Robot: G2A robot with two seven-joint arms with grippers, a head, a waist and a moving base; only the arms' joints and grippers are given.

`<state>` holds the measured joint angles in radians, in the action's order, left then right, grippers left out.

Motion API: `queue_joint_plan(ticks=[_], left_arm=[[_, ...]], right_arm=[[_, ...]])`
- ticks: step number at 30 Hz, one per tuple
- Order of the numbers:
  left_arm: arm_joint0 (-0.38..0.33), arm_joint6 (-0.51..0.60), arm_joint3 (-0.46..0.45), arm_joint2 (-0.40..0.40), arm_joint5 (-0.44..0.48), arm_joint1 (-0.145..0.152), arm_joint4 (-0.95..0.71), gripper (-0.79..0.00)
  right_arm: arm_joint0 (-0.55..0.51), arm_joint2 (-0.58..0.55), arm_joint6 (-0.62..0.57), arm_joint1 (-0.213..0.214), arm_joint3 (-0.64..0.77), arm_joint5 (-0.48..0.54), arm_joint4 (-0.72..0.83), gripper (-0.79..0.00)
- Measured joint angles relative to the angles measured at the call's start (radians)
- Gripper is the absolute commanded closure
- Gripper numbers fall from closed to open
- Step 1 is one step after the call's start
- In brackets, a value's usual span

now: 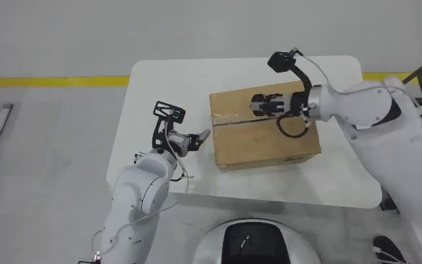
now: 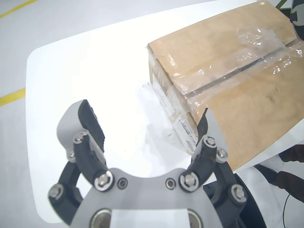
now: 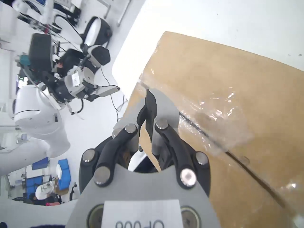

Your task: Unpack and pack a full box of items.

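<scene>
One cardboard box sits closed on the white surface, its contents hidden under the clear tape. The left hand hangs spread just beside its end. The right hand, fingers pressed together, is over the lid, contact unclear.

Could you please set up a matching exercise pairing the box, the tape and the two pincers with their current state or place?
Things: 1 box; 2 tape; 3 left pincer; 4 right pincer.
States: A shut, above the box top; B open, beside the box's end; C closed, on the white table; D clear, along the top seam.
Pairs: 1-C; 2-D; 3-B; 4-A.
</scene>
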<state>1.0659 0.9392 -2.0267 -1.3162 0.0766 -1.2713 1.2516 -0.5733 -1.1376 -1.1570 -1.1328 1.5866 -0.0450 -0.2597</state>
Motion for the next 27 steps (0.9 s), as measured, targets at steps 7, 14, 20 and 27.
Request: queue_joint_plan(ticks=[7,14,20,27], left_arm=[[0.022,-0.010,-0.024,-0.013,0.006,0.004,0.001,-0.785],[0.019,-0.020,-0.015,-0.008,0.011,0.004,-0.003,-0.785],[0.004,-0.025,-0.001,0.005,0.021,0.004,-0.008,-0.785],[-0.006,-0.027,0.009,0.013,0.024,0.004,-0.012,-0.785]], right_arm=[[0.127,0.106,-0.104,-0.013,-0.135,-0.024,-0.088,0.000],[0.131,0.071,-0.196,0.008,-0.148,-0.038,-0.137,0.000],[0.091,-0.021,-0.266,0.043,-0.109,-0.048,-0.191,0.000],[0.011,-0.171,-0.323,0.086,0.006,-0.071,-0.200,0.000]])
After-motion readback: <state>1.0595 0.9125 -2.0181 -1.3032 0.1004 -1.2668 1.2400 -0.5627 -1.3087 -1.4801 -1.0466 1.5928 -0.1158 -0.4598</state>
